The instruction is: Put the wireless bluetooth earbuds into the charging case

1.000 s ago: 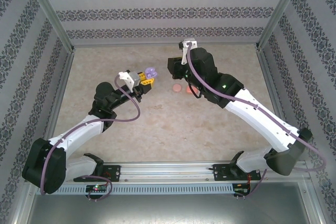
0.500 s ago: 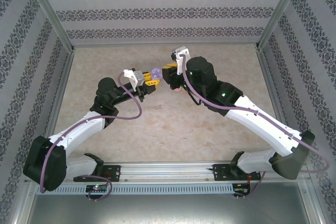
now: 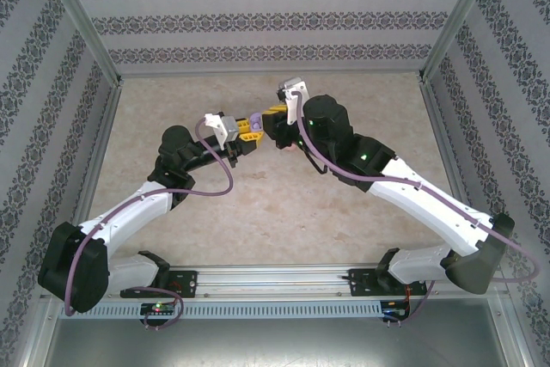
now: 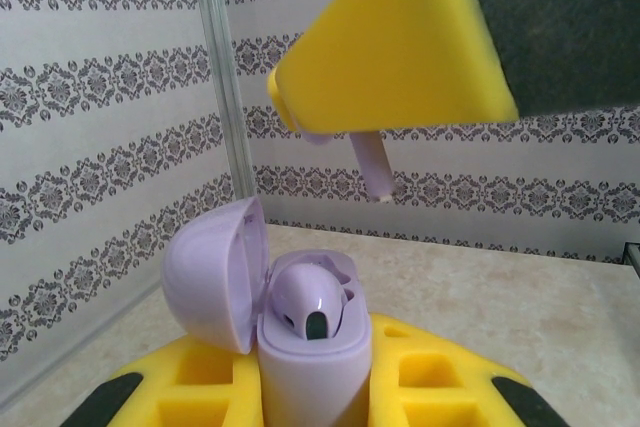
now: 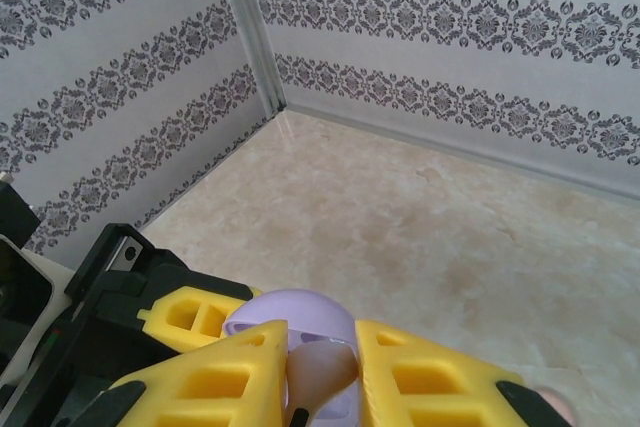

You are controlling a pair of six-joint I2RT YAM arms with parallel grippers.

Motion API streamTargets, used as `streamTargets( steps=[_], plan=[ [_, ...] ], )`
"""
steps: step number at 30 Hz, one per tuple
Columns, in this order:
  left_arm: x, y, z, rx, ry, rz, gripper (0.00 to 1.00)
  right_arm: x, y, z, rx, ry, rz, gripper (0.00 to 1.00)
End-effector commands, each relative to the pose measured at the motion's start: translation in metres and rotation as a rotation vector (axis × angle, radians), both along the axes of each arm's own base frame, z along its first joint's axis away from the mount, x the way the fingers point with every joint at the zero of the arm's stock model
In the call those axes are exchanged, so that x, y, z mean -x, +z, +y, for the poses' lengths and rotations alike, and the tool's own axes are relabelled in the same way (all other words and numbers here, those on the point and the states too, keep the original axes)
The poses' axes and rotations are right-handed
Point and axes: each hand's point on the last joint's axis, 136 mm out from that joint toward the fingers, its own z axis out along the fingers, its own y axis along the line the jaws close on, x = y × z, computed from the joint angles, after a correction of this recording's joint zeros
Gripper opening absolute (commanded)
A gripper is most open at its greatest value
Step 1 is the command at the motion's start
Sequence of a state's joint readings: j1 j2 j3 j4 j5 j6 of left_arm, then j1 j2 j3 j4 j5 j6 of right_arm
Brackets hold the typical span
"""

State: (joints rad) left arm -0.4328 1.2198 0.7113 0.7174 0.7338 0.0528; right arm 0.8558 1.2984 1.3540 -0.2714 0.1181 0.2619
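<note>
Wallpaper (image 3: 275, 19) with bands of grey damask closes in a marbled beige tabletop (image 3: 258, 212).

The yellow fingers (image 4: 200, 382) of the left gripper (image 4: 312, 402) press in on both sides of the lilac charging case (image 4: 305, 352) and clamp its lower body so that it stands upright between them. The case's lid (image 4: 210, 272) is swung open and hangs off the left side of the case in the left wrist view. One lilac earbud (image 4: 312, 302) with a dark spot on its face already sits in the case's open top.

Straight above the case, the right gripper (image 5: 320, 372) has its yellow pads (image 5: 230, 382) drawn together on a second earbud (image 4: 372, 165). In the left wrist view its pale stem pokes down out of the pads towards the case's opening, with a clear gap between the stem's tip and the case. In the right wrist view the bud's pale head is pinched between the pads, and the case's rounded lid shows just beyond it.

From above, the two grippers meet nose to nose at the case. The left arm (image 3: 146, 204) stretches away from the case towards the lower left. The right arm (image 3: 412, 191) runs from the case towards the lower right, and a purple cable trails along each arm.
</note>
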Motion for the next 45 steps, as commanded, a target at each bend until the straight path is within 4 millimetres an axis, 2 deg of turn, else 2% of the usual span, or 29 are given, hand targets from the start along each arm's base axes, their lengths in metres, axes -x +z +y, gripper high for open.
streamTargets(
  steps=[1, 18, 29, 38, 45],
  plan=[
    [0.006, 0.015, -0.006, 0.004, -0.037, -0.056, 0.00, 0.005, 0.000, 0.007, -0.029, 0.020, 0.004, 0.23],
    [0.012, 0.020, -0.006, 0.011, -0.044, -0.068, 0.00, 0.000, -0.007, 0.014, -0.025, 0.012, 0.018, 0.23],
    [0.016, 0.025, -0.005, 0.013, -0.049, -0.079, 0.00, -0.006, -0.024, 0.013, 0.013, -0.017, 0.037, 0.22],
    [0.017, 0.025, -0.006, 0.012, -0.052, -0.081, 0.00, -0.011, -0.021, 0.009, 0.007, -0.040, 0.033, 0.21],
    [0.017, 0.027, -0.005, 0.013, -0.048, -0.086, 0.00, -0.011, -0.033, 0.009, 0.029, -0.032, 0.059, 0.20]
  ],
)
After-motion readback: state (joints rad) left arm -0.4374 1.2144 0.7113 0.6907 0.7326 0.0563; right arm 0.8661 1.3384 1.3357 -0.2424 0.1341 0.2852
